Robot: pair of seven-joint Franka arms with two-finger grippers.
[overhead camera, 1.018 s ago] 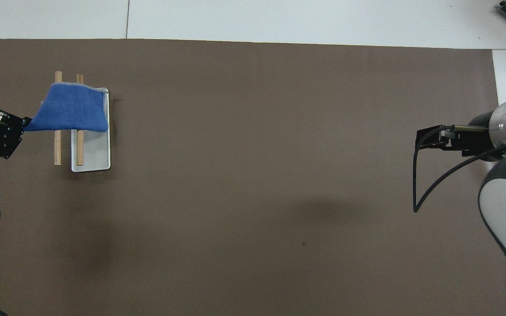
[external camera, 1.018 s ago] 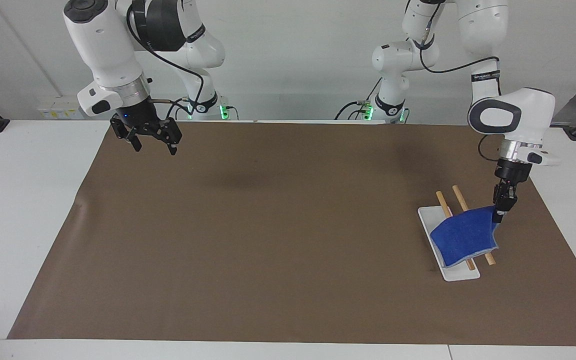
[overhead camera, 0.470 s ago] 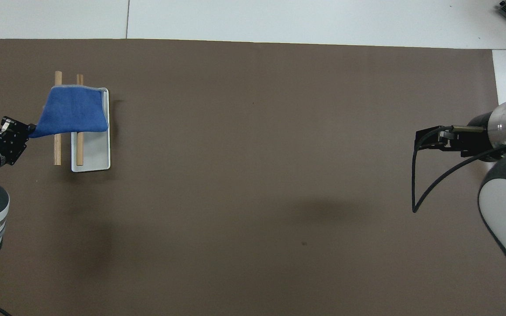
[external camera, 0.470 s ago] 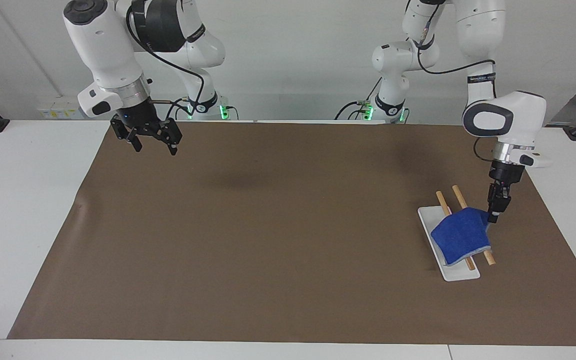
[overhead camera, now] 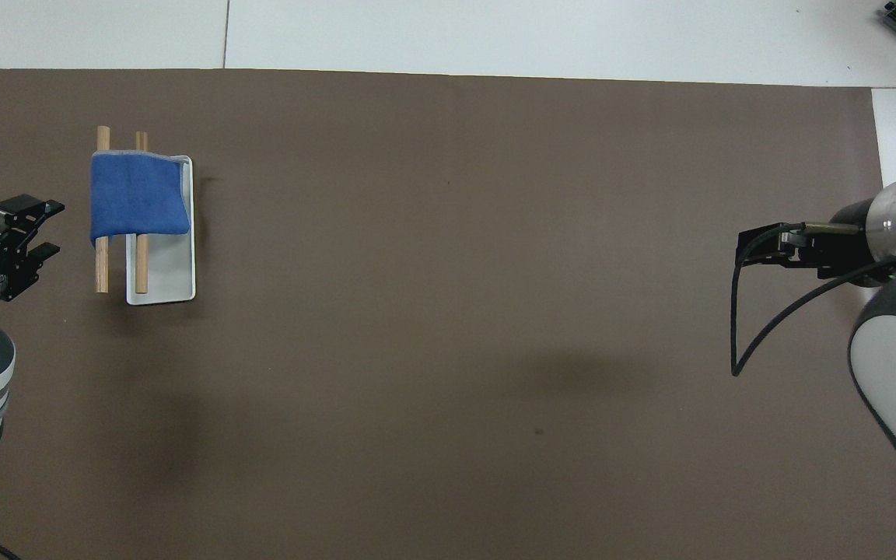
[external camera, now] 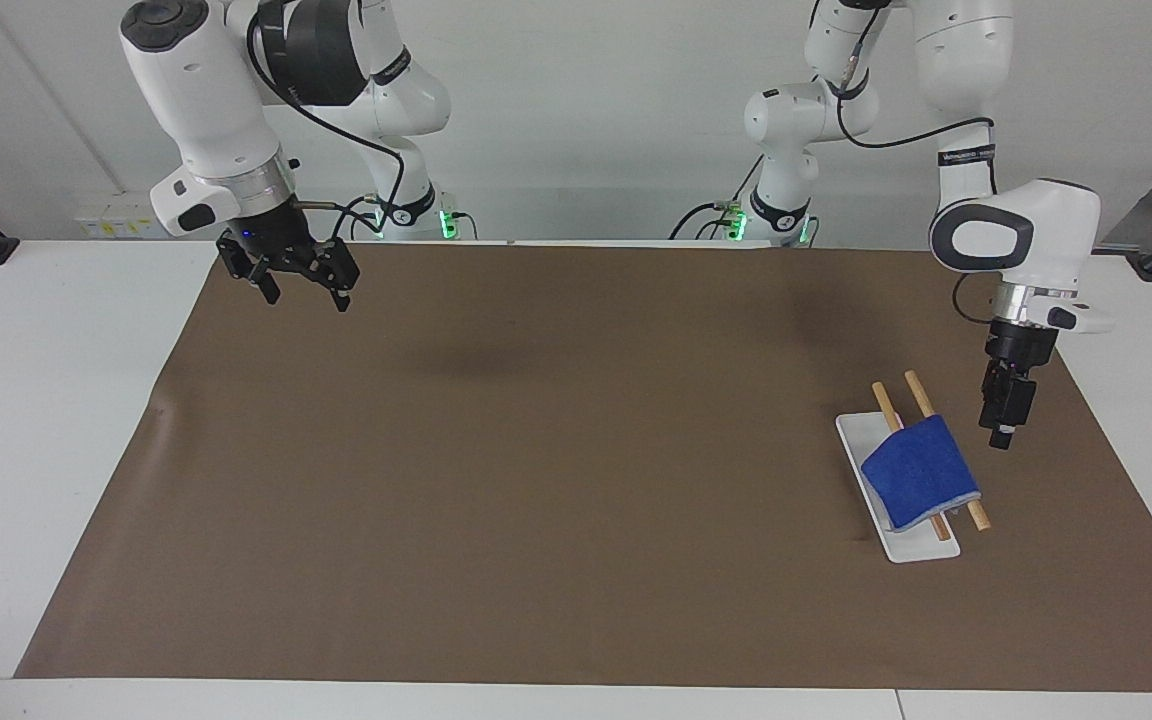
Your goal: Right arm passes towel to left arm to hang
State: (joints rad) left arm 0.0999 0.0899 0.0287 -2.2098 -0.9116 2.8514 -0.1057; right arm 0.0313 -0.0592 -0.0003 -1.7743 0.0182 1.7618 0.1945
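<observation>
The blue towel point(external camera: 920, 470) hangs draped over two wooden rods point(external camera: 917, 394) of a rack on a white base point(external camera: 855, 433), toward the left arm's end of the table; it also shows in the overhead view point(overhead camera: 137, 193). My left gripper point(external camera: 1002, 436) is open and empty, just beside the towel and clear of it; in the overhead view it point(overhead camera: 50, 227) stands apart from the cloth. My right gripper point(external camera: 301, 290) is open and empty, raised over the brown mat near the right arm's end, and waits.
A brown mat point(external camera: 556, 460) covers most of the white table point(external camera: 46, 400). The rack's white base point(overhead camera: 172, 276) and rods point(overhead camera: 102, 268) show in the overhead view. A black cable point(overhead camera: 736, 342) loops off the right wrist.
My left gripper has let go of the towel's corner and opened. The towel has settled flat over the two rods. The right arm barely moved.
</observation>
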